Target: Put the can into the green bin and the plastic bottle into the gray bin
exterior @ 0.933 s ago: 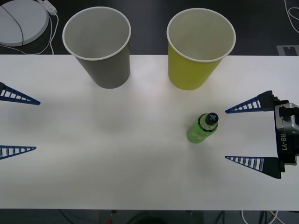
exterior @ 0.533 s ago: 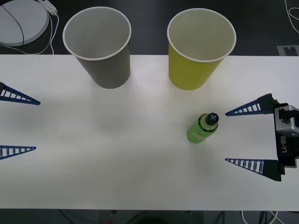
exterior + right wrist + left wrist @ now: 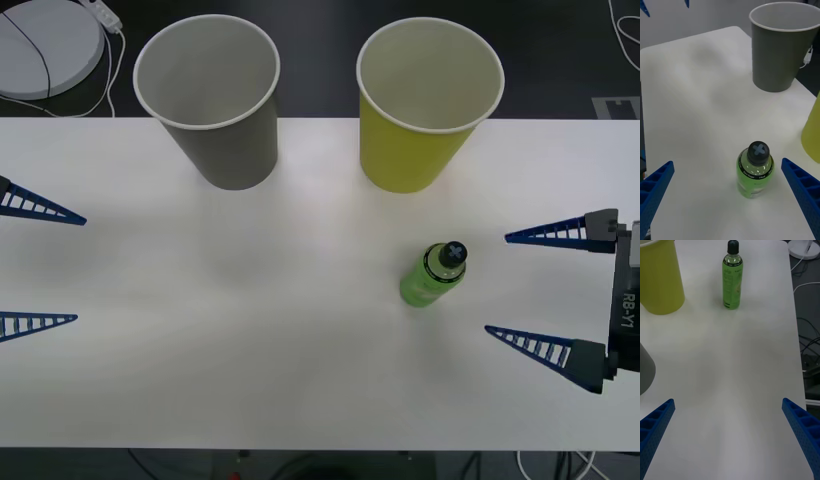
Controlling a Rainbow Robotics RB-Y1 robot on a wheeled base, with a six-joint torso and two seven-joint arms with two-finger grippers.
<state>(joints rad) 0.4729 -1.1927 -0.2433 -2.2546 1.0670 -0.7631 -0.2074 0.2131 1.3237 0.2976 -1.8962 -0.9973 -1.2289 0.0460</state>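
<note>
While the small bright green plastic bottle [image 3: 433, 274] with its black screw cap stands upright on the white table [image 3: 300, 330], the right gripper [image 3: 535, 290] has drawn back toward the table's right edge compared with the two earlier front views, and its blue ribbed fingers are still spread wide. The jaws are released and hold nothing. The bottle has not shifted; it stands in front of the yellow-green paper cup serving as the green bin [image 3: 425, 100], apart from it. In the right wrist view the bottle [image 3: 755, 172] sits between the two spread fingers, touching neither.

Judgement: the backward move suggests a withdrawal from the bottle; no transfer has begun. The gray paper cup serving as the gray bin [image 3: 212, 95] stands well apart from the bottle, to the left of the green bin.

The left gripper [image 3: 30, 265] waits at the table's left edge, jaws released and empty, unchanged.

Limits of observation: both grippers are cut off by the frame edges in the front view. Label print on the bottle is mostly too small to read. No can is visible on the table.
</note>
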